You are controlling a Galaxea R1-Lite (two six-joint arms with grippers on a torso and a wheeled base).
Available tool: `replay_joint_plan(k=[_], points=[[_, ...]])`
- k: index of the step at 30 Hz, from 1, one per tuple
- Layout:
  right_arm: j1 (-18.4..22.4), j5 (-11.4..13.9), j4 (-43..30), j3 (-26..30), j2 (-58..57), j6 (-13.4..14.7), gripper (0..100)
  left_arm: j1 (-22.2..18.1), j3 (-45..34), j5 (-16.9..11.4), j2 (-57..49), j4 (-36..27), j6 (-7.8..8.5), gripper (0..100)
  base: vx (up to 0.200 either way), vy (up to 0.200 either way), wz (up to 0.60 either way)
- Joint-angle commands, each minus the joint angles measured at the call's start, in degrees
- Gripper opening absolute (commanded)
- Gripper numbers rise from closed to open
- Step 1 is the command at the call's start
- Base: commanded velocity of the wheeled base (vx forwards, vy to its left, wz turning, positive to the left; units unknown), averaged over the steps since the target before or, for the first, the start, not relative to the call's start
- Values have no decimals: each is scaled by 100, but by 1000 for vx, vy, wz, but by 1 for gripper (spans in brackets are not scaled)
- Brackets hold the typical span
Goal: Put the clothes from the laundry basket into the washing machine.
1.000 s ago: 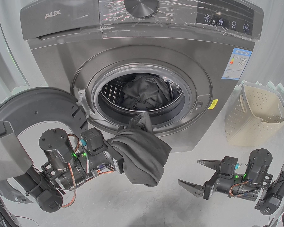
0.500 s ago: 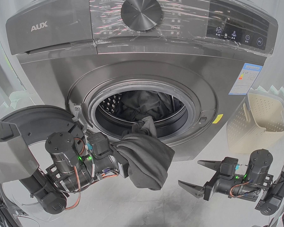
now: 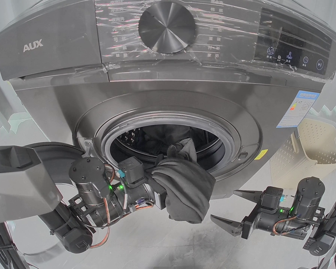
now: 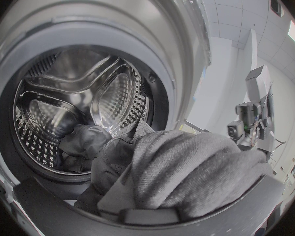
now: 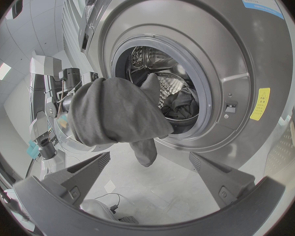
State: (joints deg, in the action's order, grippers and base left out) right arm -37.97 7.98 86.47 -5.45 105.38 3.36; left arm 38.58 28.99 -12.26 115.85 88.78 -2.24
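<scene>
Garment [image 3: 186, 187], grey, bundled over left fingers [image 4: 147, 216], which pinch it. Its top end pokes over the washer [image 3: 175, 105] door rim; the rest hangs outside. Dark clothes [image 5: 182, 104] lie in the drum [image 4: 72, 92]. Right fingers [image 3: 226, 222] spread wide in open air, well apart from garment. Cream basket [image 3: 319, 146] stands just beside washer.

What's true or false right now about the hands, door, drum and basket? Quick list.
The left hand holds a dark garment before the drum opening. True.
The right hand is shut. False: open, holding nothing.
The drum is empty. False: dark clothes lie inside.
The door is open. True.
The basket stands left of the washer. False: it stands on the robot's right.
</scene>
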Motion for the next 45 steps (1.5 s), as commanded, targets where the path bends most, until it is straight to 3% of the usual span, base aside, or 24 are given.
replay_joint_plan(k=[1, 6, 10, 18, 30, 31, 36, 43, 44, 45], points=[[-87, 1, 2, 26, -96, -2, 100, 9, 406, 356, 632, -10, 22, 0, 0, 0, 0], [-123, -16, 2, 26, -96, 6, 100, -26, 863, 497, 1107, -10, -57, 0, 0, 0, 0], [-123, -7, 10, 35, -87, 6, 100, -105, 2102, 550, 1757, -10, -118, 0, 0, 0, 0], [-114, -7, 10, 35, -61, 6, 100, -360, 3473, 813, 2372, -239, -171, 0, 0, 0, 0], [-131, -25, -16, 44, 18, 15, 100, -562, 5108, 1182, 3067, -1074, -259, 0, 0, 0, 0], [-131, -25, -7, 44, 71, 15, 100, -571, 5723, 1429, 3269, -1250, -250, 0, 0, 0, 0], [-131, -25, -7, 44, 80, 15, 100, -659, 6778, 1771, 3471, -1786, -268, 0, 0, 0, 0], [-131, -16, -16, 44, 141, 24, 100, -668, 7288, 1859, 3515, -2076, -321, 0, 0, 0, 0], [-131, -16, -16, 44, 141, 24, 100, -668, 7296, 1859, 3515, -2084, -321, 100, 0, 0, 0], [-131, -16, -7, 44, 141, 15, 100, -659, 7279, 1859, 3489, -2084, -356, 100, 0, 0, 0]])
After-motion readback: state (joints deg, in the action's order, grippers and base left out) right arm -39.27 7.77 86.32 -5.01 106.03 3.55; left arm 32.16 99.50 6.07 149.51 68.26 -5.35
